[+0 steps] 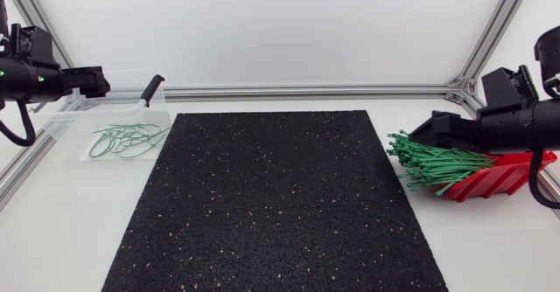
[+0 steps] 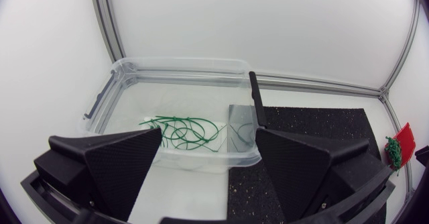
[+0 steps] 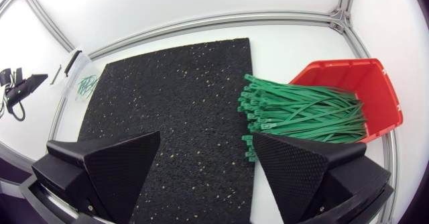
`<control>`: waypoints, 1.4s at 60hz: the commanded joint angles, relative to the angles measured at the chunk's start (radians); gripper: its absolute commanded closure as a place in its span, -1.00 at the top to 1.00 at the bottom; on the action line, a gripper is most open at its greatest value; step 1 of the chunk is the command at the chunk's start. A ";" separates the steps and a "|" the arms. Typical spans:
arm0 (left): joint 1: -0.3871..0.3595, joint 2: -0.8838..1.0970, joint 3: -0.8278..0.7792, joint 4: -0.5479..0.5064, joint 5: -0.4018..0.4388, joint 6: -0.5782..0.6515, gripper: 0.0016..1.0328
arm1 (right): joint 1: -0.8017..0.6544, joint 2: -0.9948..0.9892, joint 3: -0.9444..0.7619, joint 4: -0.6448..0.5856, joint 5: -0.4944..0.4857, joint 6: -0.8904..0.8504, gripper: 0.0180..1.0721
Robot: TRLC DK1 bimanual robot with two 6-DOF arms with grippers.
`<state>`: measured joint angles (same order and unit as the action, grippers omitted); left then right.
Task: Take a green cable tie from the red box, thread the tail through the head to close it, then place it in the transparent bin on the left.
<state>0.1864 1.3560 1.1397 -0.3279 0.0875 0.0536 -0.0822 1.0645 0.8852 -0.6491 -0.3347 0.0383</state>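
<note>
Several closed green cable ties (image 1: 129, 139) lie in the transparent bin (image 1: 61, 121) at the far left. My left gripper (image 1: 98, 82) hangs over the bin's back left part. In the left wrist view it (image 2: 208, 142) stands open and empty, with the bin (image 2: 174, 66) and its green loops (image 2: 184, 130) ahead of the fingers. At the right, a bundle of straight green ties (image 1: 437, 165) spills out of the tipped red box (image 1: 503, 174) toward the mat. My right gripper (image 1: 420, 133) hovers over that bundle, open and empty (image 3: 206, 140); the ties (image 3: 301, 110) and the red box (image 3: 375, 83) lie just ahead of it.
A black speckled mat (image 1: 280, 205) covers the middle of the table. A black clip (image 1: 153, 89) stands up from the bin's wall on the mat side. Aluminium rails (image 1: 306, 91) run along the table's back and sides.
</note>
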 commanded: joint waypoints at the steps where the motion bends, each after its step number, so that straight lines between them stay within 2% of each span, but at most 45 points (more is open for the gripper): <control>1: -0.004 -0.075 -0.095 0.030 -0.006 0.017 0.91 | -0.053 -0.038 -0.058 0.032 0.010 -0.044 0.91; 13: 0.007 -0.245 -0.294 0.138 -0.006 0.031 0.91 | -0.156 -0.153 -0.157 0.115 0.011 -0.097 0.91; 29: -0.005 -0.495 -0.560 0.299 -0.006 0.020 0.91 | -0.246 -0.370 -0.339 0.293 0.028 -0.117 0.91; 48: -0.025 -0.681 -0.824 0.535 -0.006 -0.014 0.91 | -0.224 -0.617 -0.504 0.426 0.088 -0.106 0.91; 64: -0.021 -0.859 -0.964 0.617 -0.006 -0.041 0.91 | -0.131 -0.752 -0.619 0.493 0.163 -0.085 0.91; 84: -0.077 -1.026 -1.023 0.520 -0.034 -0.045 0.91 | -0.017 -0.919 -0.761 0.576 0.254 -0.060 0.91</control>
<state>0.1246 0.3664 0.1524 0.2058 0.0654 0.0257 -0.1242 0.1818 0.1699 -0.0998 -0.0994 -0.0483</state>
